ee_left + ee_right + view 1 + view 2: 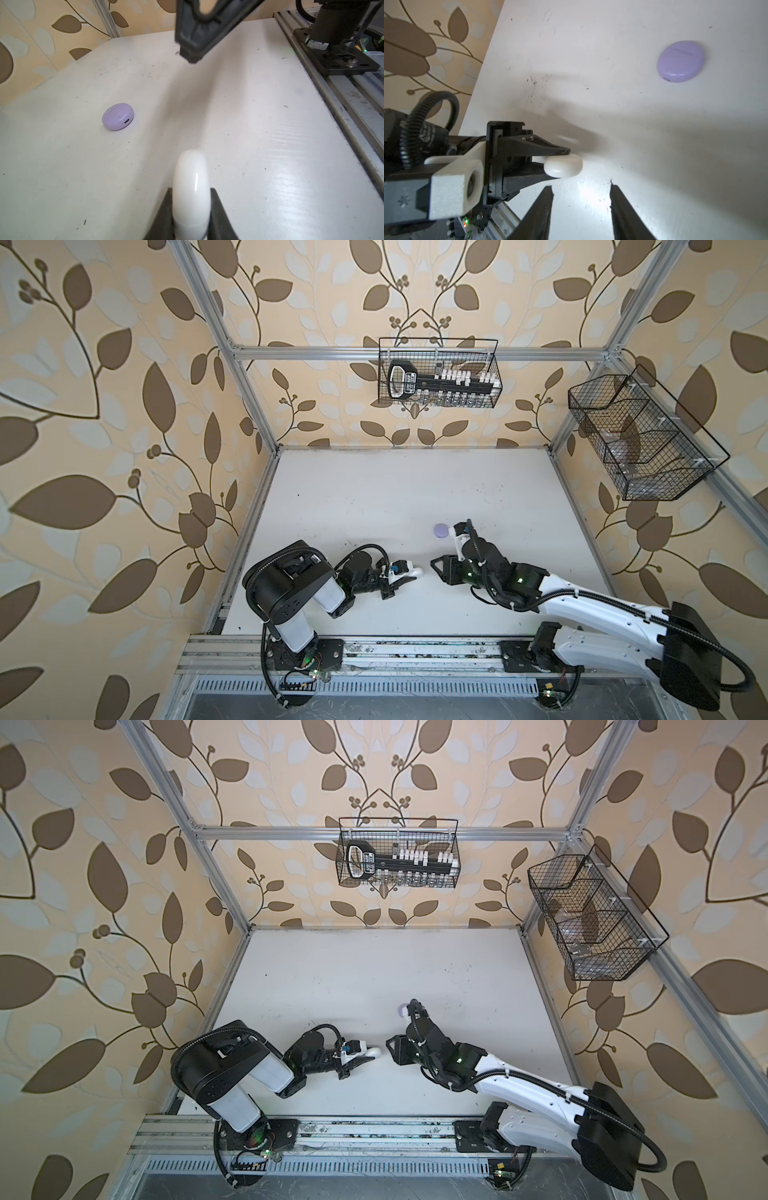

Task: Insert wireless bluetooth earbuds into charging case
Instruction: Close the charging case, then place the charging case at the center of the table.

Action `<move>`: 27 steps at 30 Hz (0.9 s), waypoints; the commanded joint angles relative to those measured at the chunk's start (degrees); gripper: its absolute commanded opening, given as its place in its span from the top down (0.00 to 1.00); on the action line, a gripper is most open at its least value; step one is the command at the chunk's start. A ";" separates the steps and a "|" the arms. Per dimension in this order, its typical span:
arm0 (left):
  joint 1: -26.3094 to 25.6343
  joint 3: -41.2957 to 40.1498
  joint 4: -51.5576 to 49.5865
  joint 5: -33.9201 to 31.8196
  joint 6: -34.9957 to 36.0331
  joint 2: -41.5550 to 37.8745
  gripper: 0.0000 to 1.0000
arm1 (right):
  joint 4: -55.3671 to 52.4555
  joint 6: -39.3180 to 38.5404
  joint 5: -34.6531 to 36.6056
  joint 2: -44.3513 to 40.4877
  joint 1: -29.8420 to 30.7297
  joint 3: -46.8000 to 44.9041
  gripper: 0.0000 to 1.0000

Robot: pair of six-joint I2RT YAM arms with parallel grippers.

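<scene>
My left gripper is shut on a closed white charging case, held on edge just above the white table. In the left wrist view the case sits between the two dark jaws. My right gripper stands open with nothing between its fingers, a short way from the white case and facing it. A closed lavender charging case lies flat on the table just behind the right wrist, also seen in the wrist views. The earbuds are out of view.
A wire basket with a black tool rack hangs on the back wall, and another wire basket hangs on the right frame. An aluminium rail carrying both arm bases runs along the front edge.
</scene>
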 commanded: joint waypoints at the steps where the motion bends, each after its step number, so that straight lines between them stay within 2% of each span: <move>1: 0.20 2.47 -0.32 -2.44 -3.18 -1.81 0.95 | -5.50 1.33 6.01 -3.53 -0.68 -1.58 0.53; 7: 0.89 11.09 -24.04 -7.59 -8.61 -8.70 0.98 | -13.58 0.44 13.20 -9.41 -0.70 -3.41 0.52; 15: 1.90 22.62 -47.33 -3.64 -14.01 -9.96 0.96 | -19.07 -2.20 19.61 -17.69 -1.02 -8.07 0.50; 20: 5.60 27.65 -52.56 2.27 -17.90 -6.34 0.96 | -20.71 -2.06 21.56 -22.57 -1.37 -10.70 0.50; 24: 10.44 33.59 -54.73 9.16 -24.28 0.22 0.96 | -20.32 -2.67 21.28 -27.24 -1.37 -11.98 0.49; 27: 11.50 37.56 -57.87 10.77 -26.62 4.72 0.96 | -19.98 -3.22 20.88 -27.71 -1.37 -12.18 0.48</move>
